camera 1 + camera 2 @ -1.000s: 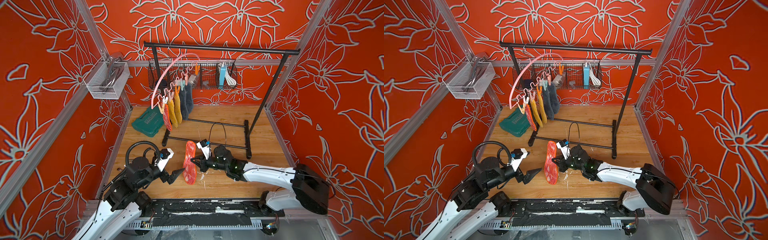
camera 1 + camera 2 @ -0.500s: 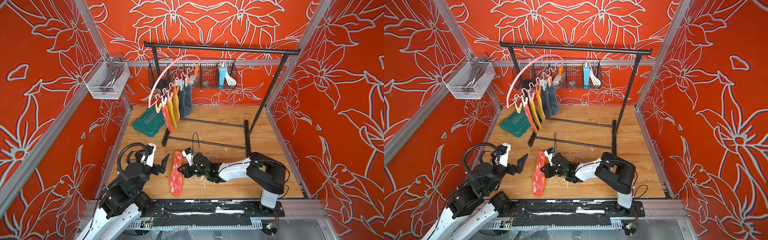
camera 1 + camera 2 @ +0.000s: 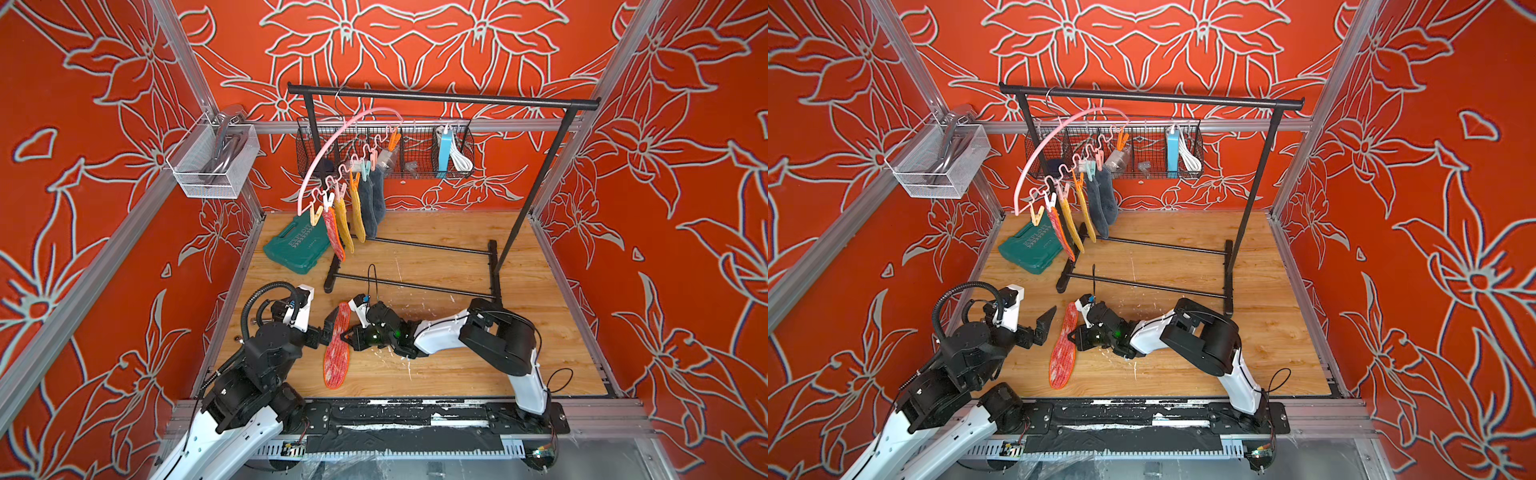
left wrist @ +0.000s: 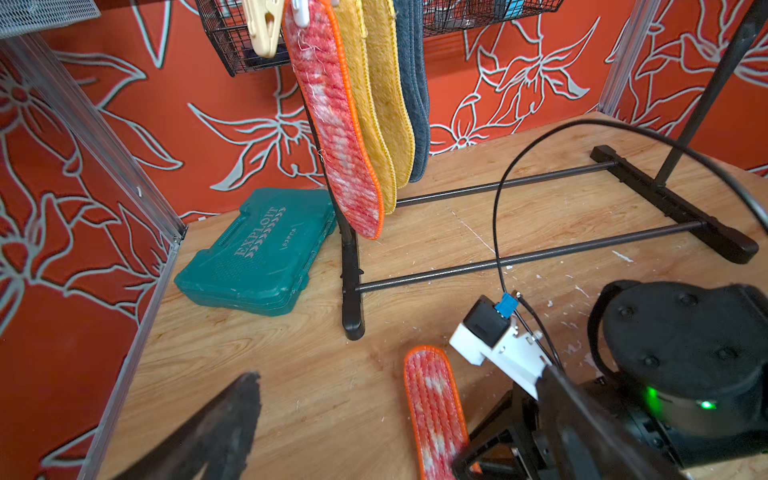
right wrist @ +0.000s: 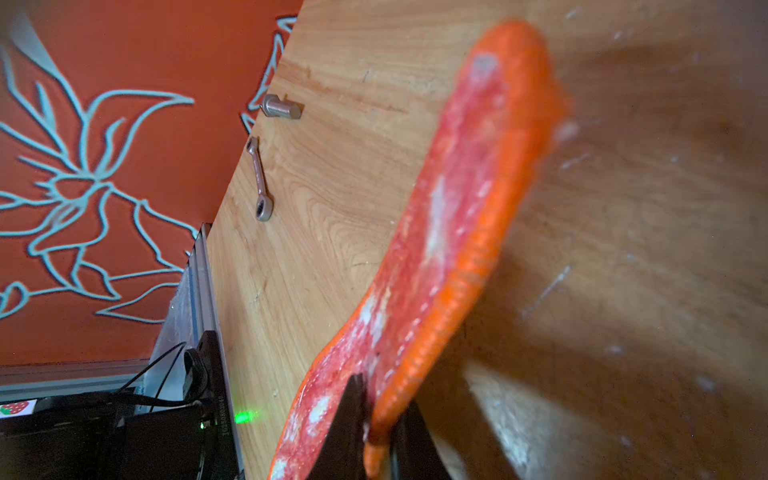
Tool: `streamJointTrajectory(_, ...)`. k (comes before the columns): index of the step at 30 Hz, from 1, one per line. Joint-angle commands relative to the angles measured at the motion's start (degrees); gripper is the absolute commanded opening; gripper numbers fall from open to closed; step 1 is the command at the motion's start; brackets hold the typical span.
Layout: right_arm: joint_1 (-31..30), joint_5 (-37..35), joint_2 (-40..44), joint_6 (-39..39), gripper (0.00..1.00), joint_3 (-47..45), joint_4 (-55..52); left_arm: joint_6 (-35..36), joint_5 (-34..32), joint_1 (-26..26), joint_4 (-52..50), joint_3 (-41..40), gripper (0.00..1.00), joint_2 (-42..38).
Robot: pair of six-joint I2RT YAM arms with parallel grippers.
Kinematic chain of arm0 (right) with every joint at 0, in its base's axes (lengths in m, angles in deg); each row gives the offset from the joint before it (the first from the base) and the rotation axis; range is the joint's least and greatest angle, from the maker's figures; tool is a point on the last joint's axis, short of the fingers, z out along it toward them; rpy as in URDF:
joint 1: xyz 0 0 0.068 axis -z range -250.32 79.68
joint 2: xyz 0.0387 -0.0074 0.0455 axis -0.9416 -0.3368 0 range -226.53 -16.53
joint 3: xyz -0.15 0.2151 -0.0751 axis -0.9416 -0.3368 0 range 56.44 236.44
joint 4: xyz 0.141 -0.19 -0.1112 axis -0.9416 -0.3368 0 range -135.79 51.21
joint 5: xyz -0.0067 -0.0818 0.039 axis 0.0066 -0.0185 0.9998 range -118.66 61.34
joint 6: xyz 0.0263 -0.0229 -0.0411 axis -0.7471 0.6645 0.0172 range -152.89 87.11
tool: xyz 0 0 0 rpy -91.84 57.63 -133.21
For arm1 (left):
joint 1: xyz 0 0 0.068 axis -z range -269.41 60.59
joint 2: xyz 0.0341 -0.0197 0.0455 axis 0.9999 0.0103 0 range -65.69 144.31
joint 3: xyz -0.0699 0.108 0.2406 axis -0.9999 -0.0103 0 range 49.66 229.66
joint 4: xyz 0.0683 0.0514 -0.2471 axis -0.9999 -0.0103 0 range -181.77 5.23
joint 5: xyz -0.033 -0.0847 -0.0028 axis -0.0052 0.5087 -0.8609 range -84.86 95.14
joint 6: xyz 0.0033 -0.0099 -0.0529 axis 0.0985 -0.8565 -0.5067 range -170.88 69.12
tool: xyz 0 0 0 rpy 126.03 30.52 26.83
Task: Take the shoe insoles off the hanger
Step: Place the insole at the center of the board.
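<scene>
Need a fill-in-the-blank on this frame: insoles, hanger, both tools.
1. The pink arched plastic hanger holds ___ pegged fabric insoles.
2. The foot-shaped insole lying on the wooden table is mottled ___ with an orange rim.
3. The right tool has that insole's rim between its fingers; the left tool stands ___, holding nothing.
Missing: five; red-white; open.

Pale wood-grain board (image 3: 436, 374) filling the lower middle of both top views, flecked with white scuffs (image 3: 409, 365). Resting on it: green tool case (image 3: 296, 248) at upper left, black rack base (image 3: 493, 266) across the middle, red-white insole (image 3: 337, 347) lengthwise at lower left. Seen from the right wrist, small wrench (image 5: 260, 183) and metal socket (image 5: 280, 107) near the board's edge by the wall.
</scene>
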Motion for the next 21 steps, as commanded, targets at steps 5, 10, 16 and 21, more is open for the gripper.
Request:
streamJointTrajectory(5,-0.73,0.85,1.27,1.21,0.43,1.69,-3.89,0.78,-1.47,0.19,0.30,-1.07,0.98,0.67)
streamJointTrajectory(10,-0.66,-2.47,6.35,3.17,0.57,1.03,-8.53,0.46,-1.94,0.24,0.05,-1.02,0.98,0.57)
streamJointTrajectory(16,-0.64,-8.97,14.06,7.33,1.00,-1.92,-14.11,0.73,-2.58,0.17,-0.32,-1.32,0.98,0.06)
streamJointTrajectory(21,-0.63,-12.68,21.08,7.89,0.99,-6.84,-15.63,0.15,-2.08,0.12,-0.21,-1.57,0.98,-0.28)
